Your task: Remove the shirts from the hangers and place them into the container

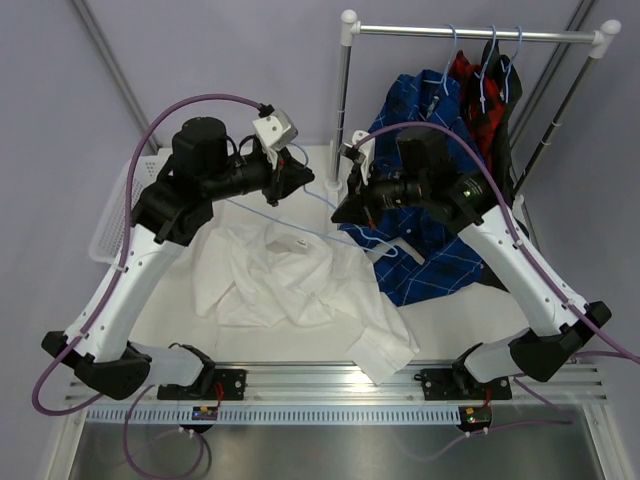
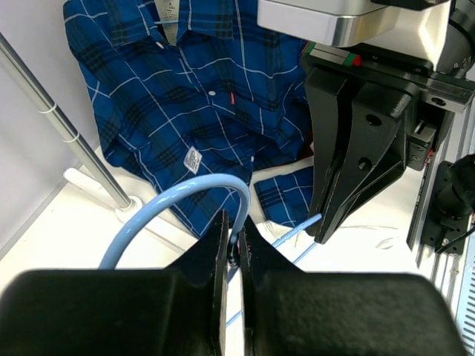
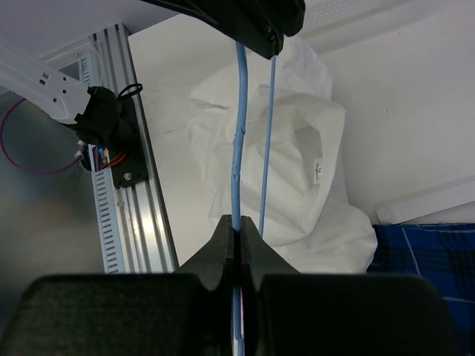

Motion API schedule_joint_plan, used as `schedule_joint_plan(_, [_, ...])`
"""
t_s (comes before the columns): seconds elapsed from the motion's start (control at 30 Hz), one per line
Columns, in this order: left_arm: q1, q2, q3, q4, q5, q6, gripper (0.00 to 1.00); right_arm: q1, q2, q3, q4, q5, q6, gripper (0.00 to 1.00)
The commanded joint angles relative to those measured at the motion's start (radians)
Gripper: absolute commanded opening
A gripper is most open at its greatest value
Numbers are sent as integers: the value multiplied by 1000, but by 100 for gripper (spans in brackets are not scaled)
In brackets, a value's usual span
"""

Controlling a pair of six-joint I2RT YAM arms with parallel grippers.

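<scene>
A light-blue hanger (image 1: pixel 320 198) is held between both grippers above the table. My left gripper (image 1: pixel 291 180) is shut on its curved hook (image 2: pixel 194 191); my right gripper (image 1: pixel 345 207) is shut on one of its thin arms (image 3: pixel 237 156). Below them the white shirt (image 1: pixel 285 280) lies crumpled on the table, off the hanger. The blue plaid shirt (image 1: pixel 440 260) droops from the rack onto the table at the right. A red-and-black plaid shirt (image 1: pixel 468 72) and a black one (image 1: pixel 502 125) hang behind it. The white lattice container (image 1: pixel 112 215) stands at the left table edge.
A silver rack rail (image 1: pixel 470 34) with white end caps stands at the back right, with more light-blue hangers (image 1: pixel 490 50) hooked over it. Its upright pole (image 2: pixel 67 133) and white foot are close to my left gripper. An aluminium rail (image 1: pixel 330 385) runs along the near edge.
</scene>
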Motion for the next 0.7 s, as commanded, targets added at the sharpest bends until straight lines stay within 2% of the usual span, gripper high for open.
schedule_joint_plan(0.0, [-3,-1,35,41,19,-22,23,7,-46,-20,28,79,-10,0])
schedule_joint_plan(0.1, [-3,-14,25,41,-8,-39,74,5,-78,-62,27,146,-7,0])
schedule_joint_plan(0.13, [-3,-28,19,41,-36,-49,95,7,-89,-80,14,181,-7,0])
schedule_joint_plan(0.17, [-3,-34,17,41,-51,-57,99,7,-95,-92,8,192,-5,0])
schedule_joint_plan(0.33, [-3,-80,-24,41,-163,-89,99,4,-164,-198,27,284,41,0])
schedule_joint_plan(0.4, [-3,-128,-108,41,-209,-111,99,-1,-188,-210,40,348,76,0])
schedule_joint_plan(0.5, [-3,-233,-283,41,-371,-155,99,-13,-205,-160,-25,499,96,0])
schedule_joint_plan(0.6, [-3,-357,-442,35,-659,-317,99,-29,-190,-33,-106,727,133,0])
schedule_joint_plan(0.63, [-2,-385,-478,29,-792,-338,99,-32,-175,-1,-134,761,144,0])
schedule_joint_plan(0.67, [-2,-413,-507,15,-832,-352,99,-36,-167,35,-159,796,169,0])
